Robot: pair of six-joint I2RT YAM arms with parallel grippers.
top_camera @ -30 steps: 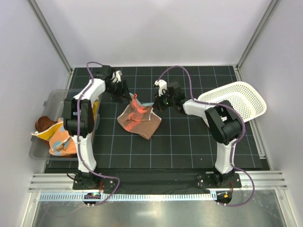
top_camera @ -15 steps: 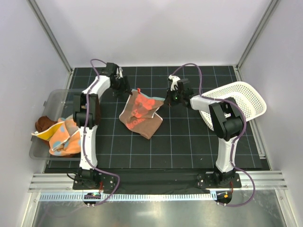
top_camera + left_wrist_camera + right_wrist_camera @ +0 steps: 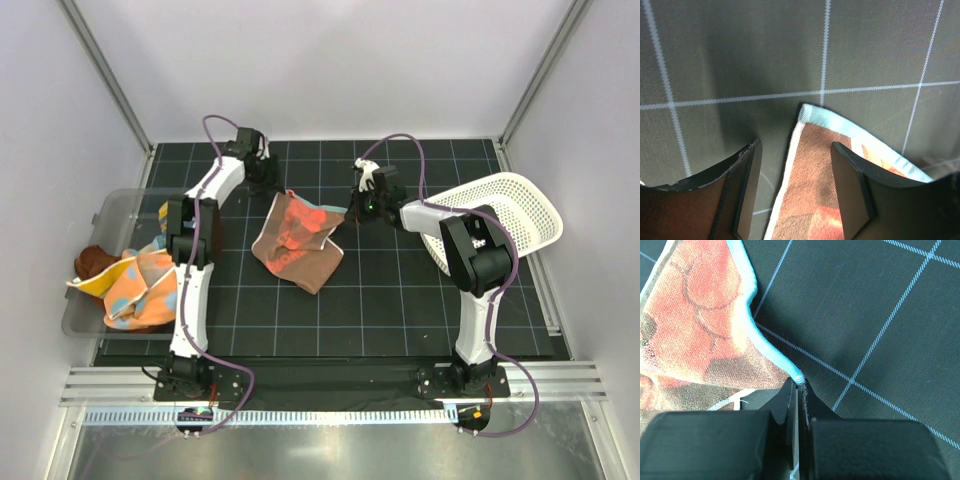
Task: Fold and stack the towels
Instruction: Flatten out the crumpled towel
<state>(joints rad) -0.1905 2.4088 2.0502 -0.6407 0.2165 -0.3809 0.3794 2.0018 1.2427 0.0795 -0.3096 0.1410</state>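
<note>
Clearly lopsided hold: risk is red-orange towel (image 3: 297,240) dragging askew or bunching on counter (image 3: 420,300) if right arm pulls alone, since only one far corner is gripped. Left claw (image 3: 795,148) gaping wide, straddling other far corner, nothing pinched. Right claw (image 3: 797,386) clenched on pale-blue hem at corner. Towel lies mid-counter, partly spread; remaining towels (image 3: 135,290) heaped at left.

Black table mat (image 3: 400,300), white grid lines. Red-orange towel (image 3: 297,245) spread just 9 o'clock of centre: printed half toward 12 o'clock with light blue hem, brown half toward 6 o'clock. White perforated basket (image 3: 522,200) at 3 o'clock edge, tilted. Clear bin (image 3: 112,212) at 9 o'clock edge, overhanging mat.
</note>
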